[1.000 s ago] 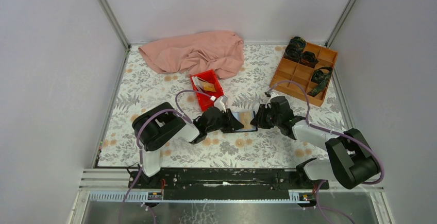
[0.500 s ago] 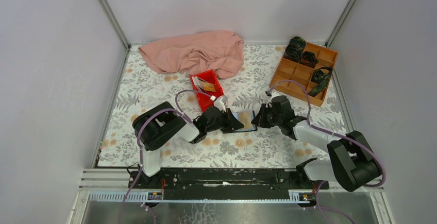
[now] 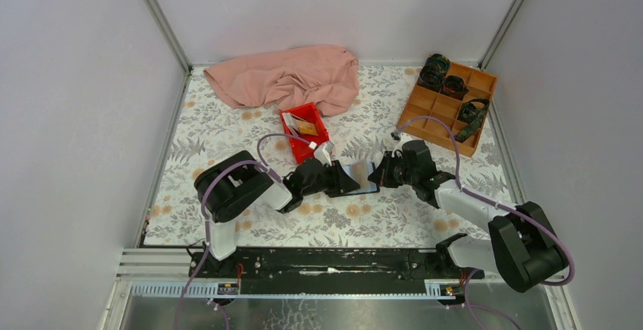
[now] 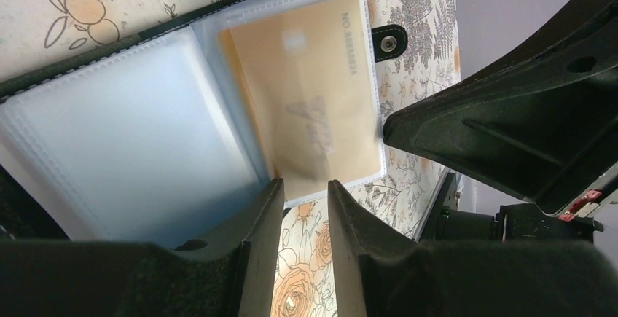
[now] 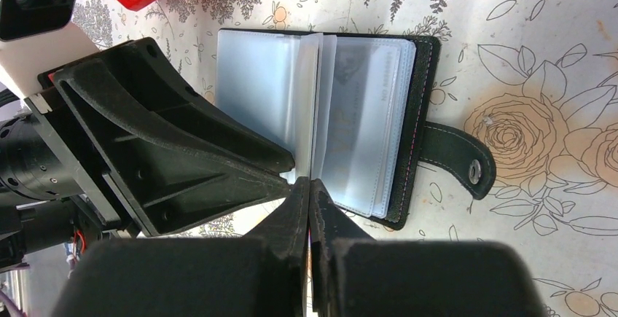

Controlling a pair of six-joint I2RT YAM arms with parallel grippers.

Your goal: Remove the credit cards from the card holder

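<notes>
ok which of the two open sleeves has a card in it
The sleeve on the snap strap side of the card holder: a gold card shows through it. The other open sleeve looks empty, plain bluish white.

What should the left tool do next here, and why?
Probably ease the left tool forward and close on the near edge of the orange-gold card. Its jaws stand slightly apart just short of that card's pocket in the open card holder, while the right tool is shut on a clear sleeve, seemingly holding it aside. Whether the pocket opens this side is unclear.
</notes>
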